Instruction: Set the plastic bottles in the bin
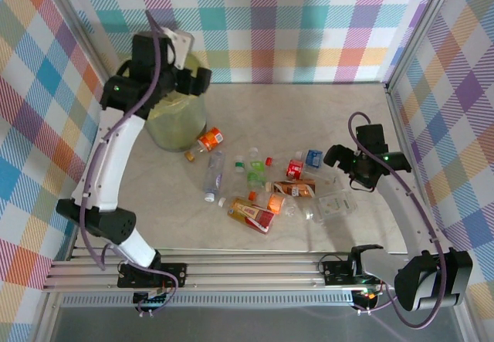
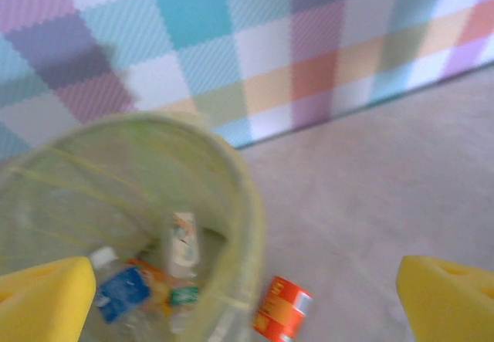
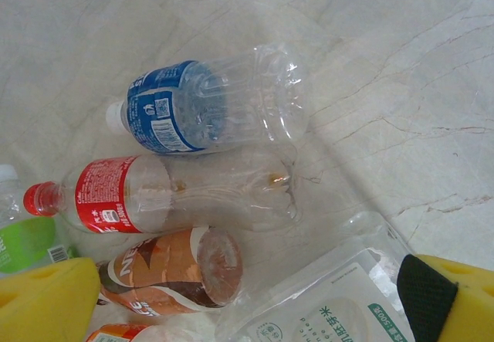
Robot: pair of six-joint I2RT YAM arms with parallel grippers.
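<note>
The right gripper (image 3: 247,299) stood wide and empty, its yellow fingers (image 3: 46,303) apart at either side of the wrist view, gripping nothing. Directly between them lay a clear plastic bottle with a white printed label. Just beyond it, toward one finger, lay the brown-label bottle (image 3: 170,269). Past that was the red-label bottle (image 3: 154,191), and farthest out the blue-label bottle (image 3: 208,103). These last three rested on their sides on the table (image 3: 401,64), near one another. Their long axes ran roughly along the line from finger to finger rather than across it. I judged that a clean pinch across a bottle's body would need the wrist turned first.

From above, the right gripper (image 1: 345,166) hung at the right end of the scatter of bottles (image 1: 262,191), so this arm was plainly the nearer one. The bin (image 1: 176,118) stood far left, well apart from it.

The left gripper (image 1: 194,79) hovered over the bin's far rim, also spread wide and empty. Its wrist view showed a few bottles inside already. An orange bottle (image 2: 282,307) lay on the table just beside the bin wall (image 2: 239,203).
</note>
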